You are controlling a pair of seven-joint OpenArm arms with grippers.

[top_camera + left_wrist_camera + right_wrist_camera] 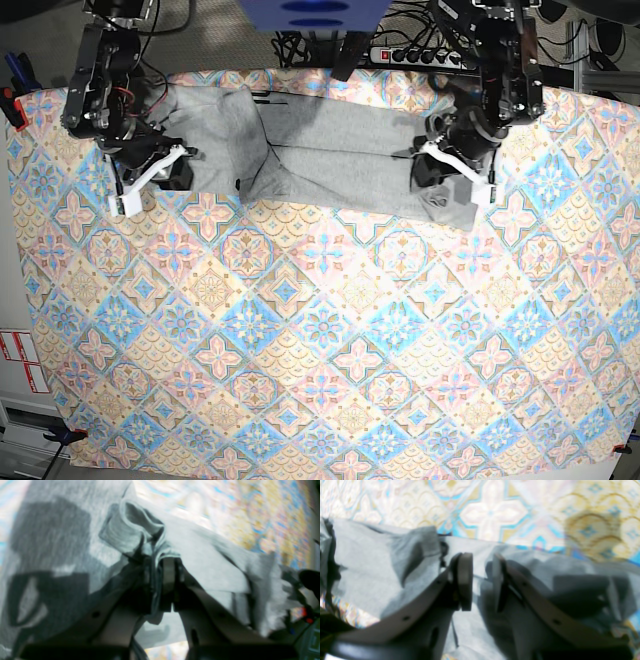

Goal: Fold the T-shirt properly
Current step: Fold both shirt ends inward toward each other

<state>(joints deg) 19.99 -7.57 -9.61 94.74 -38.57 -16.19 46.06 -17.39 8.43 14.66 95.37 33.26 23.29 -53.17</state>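
The grey T-shirt (330,150) lies rumpled in a band across the far part of the table, between my two arms. In the left wrist view my left gripper (161,565) is shut on a bunched fold of the T-shirt (200,555), which curls up above the fingertips. In the base view that gripper (455,175) sits at the shirt's right end. My right gripper (482,580) stands open just over the T-shirt (370,567), a clear gap between its pads. It (150,172) is at the shirt's left end in the base view.
The colourful tile-patterned tablecloth (320,340) covers the whole table in front of the shirt. A power strip (420,55) and cables lie behind the far edge. A blue object (310,12) sits at the back centre.
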